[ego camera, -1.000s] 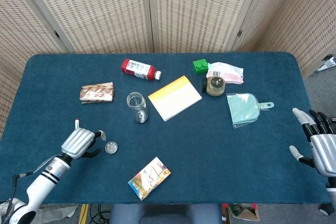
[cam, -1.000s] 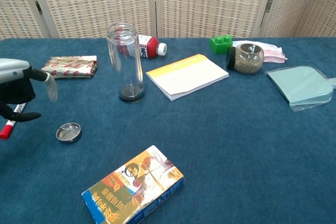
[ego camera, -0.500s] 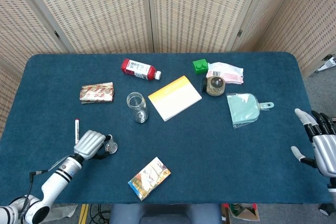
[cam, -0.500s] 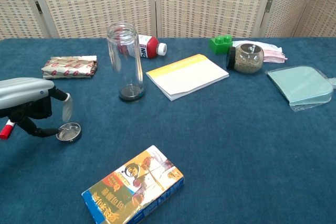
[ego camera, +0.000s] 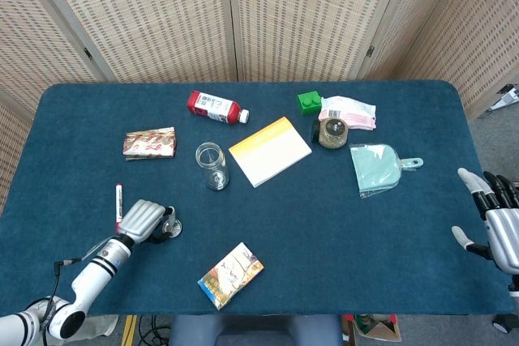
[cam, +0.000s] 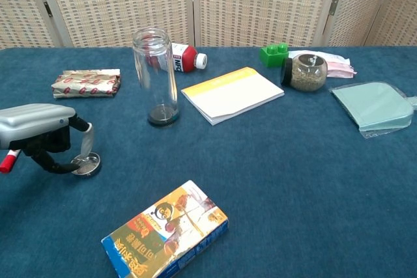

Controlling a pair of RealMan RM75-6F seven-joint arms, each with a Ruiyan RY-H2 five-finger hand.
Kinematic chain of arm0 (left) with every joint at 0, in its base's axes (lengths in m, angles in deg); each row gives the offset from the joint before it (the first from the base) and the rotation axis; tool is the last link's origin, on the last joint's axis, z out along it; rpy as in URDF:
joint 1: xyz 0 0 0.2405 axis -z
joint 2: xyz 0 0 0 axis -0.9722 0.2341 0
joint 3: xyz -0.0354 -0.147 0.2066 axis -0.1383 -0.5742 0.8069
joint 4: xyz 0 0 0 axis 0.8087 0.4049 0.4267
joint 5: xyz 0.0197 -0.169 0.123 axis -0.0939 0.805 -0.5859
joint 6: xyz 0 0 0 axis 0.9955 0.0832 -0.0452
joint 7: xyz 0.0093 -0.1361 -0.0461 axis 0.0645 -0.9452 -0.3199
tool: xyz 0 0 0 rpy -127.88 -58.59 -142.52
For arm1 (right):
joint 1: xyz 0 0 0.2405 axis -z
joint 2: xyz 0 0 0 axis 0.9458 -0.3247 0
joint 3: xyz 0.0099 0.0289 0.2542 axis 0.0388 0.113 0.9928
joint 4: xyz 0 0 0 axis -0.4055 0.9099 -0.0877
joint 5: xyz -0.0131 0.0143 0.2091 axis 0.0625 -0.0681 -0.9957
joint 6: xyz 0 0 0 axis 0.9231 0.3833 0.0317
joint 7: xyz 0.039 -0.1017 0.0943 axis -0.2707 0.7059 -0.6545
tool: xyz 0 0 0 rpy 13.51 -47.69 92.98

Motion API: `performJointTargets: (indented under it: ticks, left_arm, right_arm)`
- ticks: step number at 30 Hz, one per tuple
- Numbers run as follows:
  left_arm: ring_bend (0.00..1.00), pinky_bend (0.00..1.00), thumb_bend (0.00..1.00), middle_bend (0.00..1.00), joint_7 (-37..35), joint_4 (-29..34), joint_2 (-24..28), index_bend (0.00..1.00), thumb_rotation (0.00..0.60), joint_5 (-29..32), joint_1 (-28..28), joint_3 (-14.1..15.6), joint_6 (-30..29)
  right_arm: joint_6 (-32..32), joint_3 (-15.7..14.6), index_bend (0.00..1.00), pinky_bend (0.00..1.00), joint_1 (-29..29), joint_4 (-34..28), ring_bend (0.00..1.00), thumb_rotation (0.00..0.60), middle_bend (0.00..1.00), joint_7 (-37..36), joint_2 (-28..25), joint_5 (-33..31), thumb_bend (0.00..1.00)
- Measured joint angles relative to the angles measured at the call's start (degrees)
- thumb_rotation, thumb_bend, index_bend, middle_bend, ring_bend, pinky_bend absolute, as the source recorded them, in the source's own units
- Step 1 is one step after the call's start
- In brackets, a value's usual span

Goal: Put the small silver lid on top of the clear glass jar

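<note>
Our left hand [cam: 40, 136] sits low over the table near its front left edge, palm down, with the fingers [cam: 85, 142] curled downward and their tips at the lid [cam: 86, 164]; we cannot tell whether they grip it. Its arm [ego camera: 85, 277] stretches back toward the lower left corner. Our right hand [ego camera: 499, 228] hangs off the right edge, fingers spread and holding nothing.

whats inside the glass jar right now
The jar stands upright with an open mouth and no lid on it. Through the glass it looks empty, apart from a dark base. The lid lies on the table under the left hand.
</note>
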Motion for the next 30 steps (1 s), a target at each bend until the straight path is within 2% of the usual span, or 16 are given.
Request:
performJointTargets:
  ticks: [18, 30]
  left_arm:
    - [1.0, 1.0, 0.41, 1.0, -2.17, -2.83, -1.5, 0.61, 0.6, 0.3, 0.11, 0.5, -0.9]
    - [1.0, 1.0, 0.41, 1.0, -3.57, -2.32, -1.46, 0.61, 0.6, 1.12, 0.05, 0.7, -0.49]
  right_arm:
    - [0.06, -0.05, 0.01, 0.07, 0.18, -0.23, 0.03, 0.6, 0.14, 0.3, -0.17, -0.27, 0.24]
    - [-0.49, -0.09, 0.01, 0.07, 0.54, -0.53, 0.03, 0.6, 0.14, 0.41, -0.34, -0.1, 0.24]
